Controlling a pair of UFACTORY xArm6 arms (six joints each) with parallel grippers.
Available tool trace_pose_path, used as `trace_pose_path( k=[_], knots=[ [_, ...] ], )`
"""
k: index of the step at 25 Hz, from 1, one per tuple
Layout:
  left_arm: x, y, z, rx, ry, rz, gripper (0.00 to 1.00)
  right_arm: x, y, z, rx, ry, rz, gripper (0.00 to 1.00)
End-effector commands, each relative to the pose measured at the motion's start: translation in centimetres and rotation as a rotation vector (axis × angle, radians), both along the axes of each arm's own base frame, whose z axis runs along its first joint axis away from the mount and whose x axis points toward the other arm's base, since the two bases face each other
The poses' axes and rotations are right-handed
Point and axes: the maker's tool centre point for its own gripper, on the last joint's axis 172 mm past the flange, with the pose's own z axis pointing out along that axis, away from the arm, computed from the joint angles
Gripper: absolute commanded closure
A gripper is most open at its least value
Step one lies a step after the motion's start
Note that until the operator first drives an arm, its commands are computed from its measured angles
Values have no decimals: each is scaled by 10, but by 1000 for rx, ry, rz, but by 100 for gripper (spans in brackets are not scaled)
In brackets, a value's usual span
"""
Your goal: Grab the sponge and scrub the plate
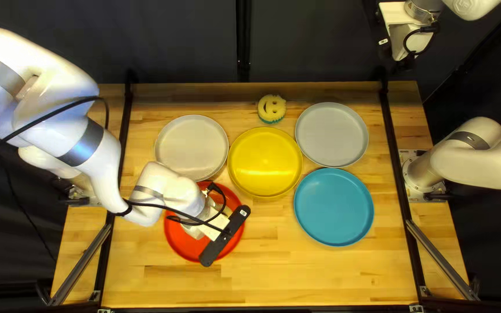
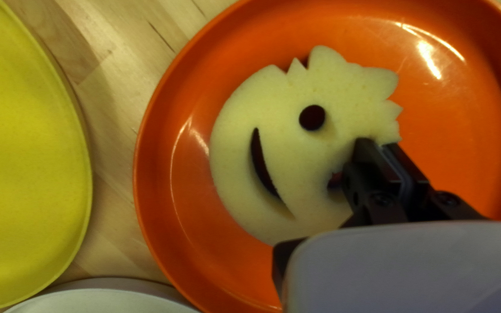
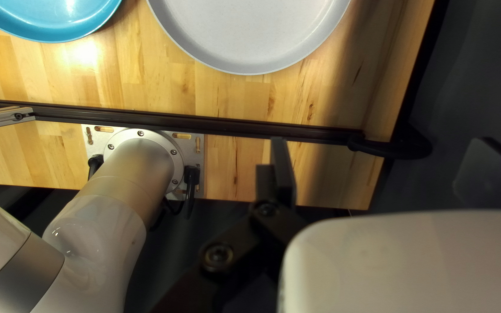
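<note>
Sponge [image 2: 268, 110], likely light and squashy; pinched in left pincer [image 2: 376, 143] at roughly one o'clock, smile [image 2: 262, 165] at six; best gripped inside the likely tear-prone fringe [image 2: 372, 81].

We can pass on the near side of the yellow plate [image 1: 265, 162]; at its near left, our left arm [image 1: 98, 159] blocks the way over the red plate [image 1: 180, 237].

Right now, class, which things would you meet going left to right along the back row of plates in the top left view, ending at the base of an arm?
Cream plate, yellow plate, grey plate, right arm's base.
</note>
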Motion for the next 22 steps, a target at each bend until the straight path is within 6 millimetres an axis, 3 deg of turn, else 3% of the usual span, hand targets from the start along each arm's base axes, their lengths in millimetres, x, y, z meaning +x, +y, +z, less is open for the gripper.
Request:
trace_pose_path(
  k=[1, 5, 11, 22],
  knots=[
    [-20, -12, -1, 0, 11, -4, 100, 0, 0, 0, 0, 0, 0, 0],
    [-35, -20, -2, 0, 26, -4, 100, 0, 0, 0, 0, 0, 0, 0],
    [-32, -24, -6, -1, 32, -12, 100, 0, 0, 0, 0, 0, 0, 0],
    [29, -10, -5, 0, -4, -49, 100, 0, 0, 0, 0, 0, 0, 0]
  ],
)
